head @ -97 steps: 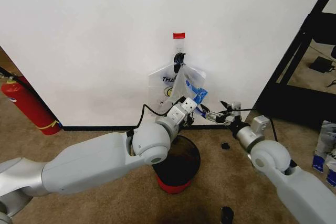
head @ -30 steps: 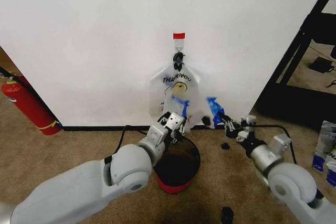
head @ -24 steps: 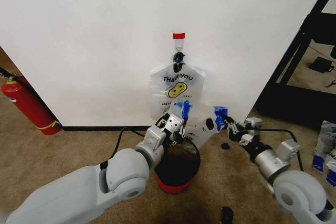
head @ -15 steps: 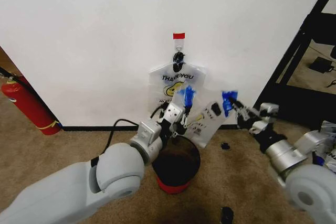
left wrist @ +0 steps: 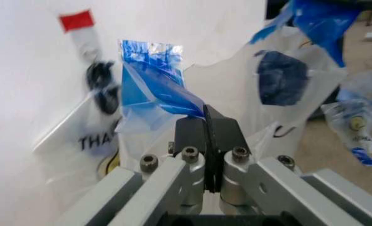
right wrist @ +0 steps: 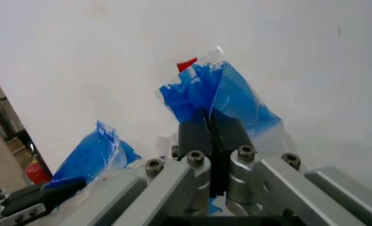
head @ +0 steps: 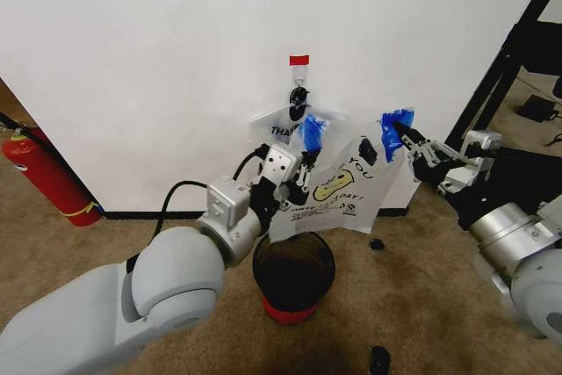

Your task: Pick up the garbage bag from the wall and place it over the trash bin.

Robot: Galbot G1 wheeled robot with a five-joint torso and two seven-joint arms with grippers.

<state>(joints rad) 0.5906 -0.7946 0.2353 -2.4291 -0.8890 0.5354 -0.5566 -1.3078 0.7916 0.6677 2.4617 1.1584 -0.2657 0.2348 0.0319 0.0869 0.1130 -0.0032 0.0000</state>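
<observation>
Head view: garbage bag is held up in the air, spread between both grippers, in front of the wall and directly above the trash bin, not touching it. Left gripper is clamped on the bag's blue patch at the bag's 10 o'clock corner; in the left wrist view the jaws are pressed together on blue film. Right gripper is clamped on the other blue patch at the bag's 1 o'clock corner; in the right wrist view its jaws are likewise shut on blue plastic. A second smiley bag hangs on the black hook under the red tape strip, at 12 o'clock from the bin. Fire extinguisher stands at 9 o'clock.
</observation>
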